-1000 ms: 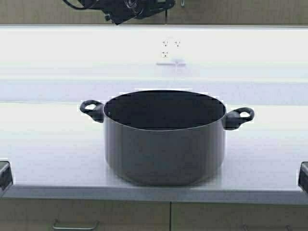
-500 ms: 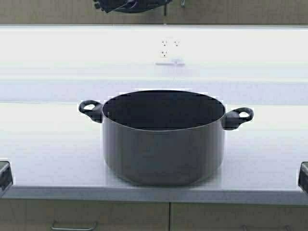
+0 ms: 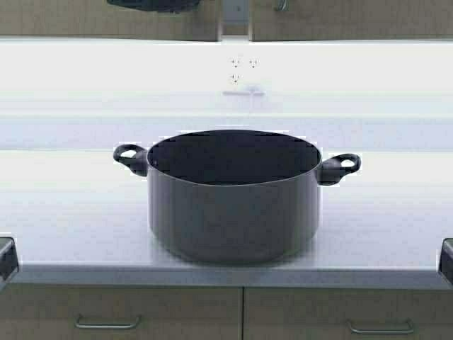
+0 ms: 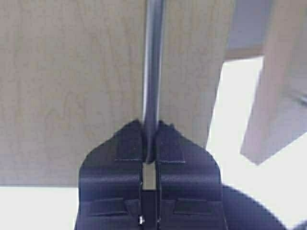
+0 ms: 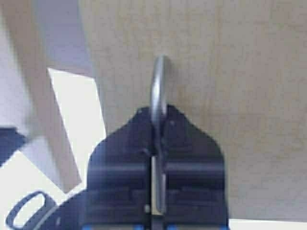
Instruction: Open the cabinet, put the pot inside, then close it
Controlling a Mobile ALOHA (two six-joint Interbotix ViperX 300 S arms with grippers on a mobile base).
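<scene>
The grey pot (image 3: 233, 205) stands upright on the white counter (image 3: 71, 219), its dark inside bare and a black loop handle on each side. Above it, the cabinet's two maple doors (image 3: 340, 18) stand slightly ajar, with a narrow gap (image 3: 236, 14) between them. In the left wrist view, my left gripper (image 4: 150, 139) is shut on the left door's silver bar handle (image 4: 153, 62). The right wrist view has my right gripper (image 5: 158, 122) shut on the right door's handle (image 5: 159, 86). One pot handle (image 5: 26, 211) shows far below.
Wall outlets (image 3: 241, 67) sit on the bright backsplash behind the pot. Under the counter edge are base drawers with horizontal handles (image 3: 106, 324) (image 3: 381, 328). Dark parts of the robot frame (image 3: 6, 258) (image 3: 446, 258) flank the counter's front.
The robot has backed away a little, so the scene shifts and the drawer handles show more. A gap has opened between the cabinet doors. The left arm has slid almost out of the top.
</scene>
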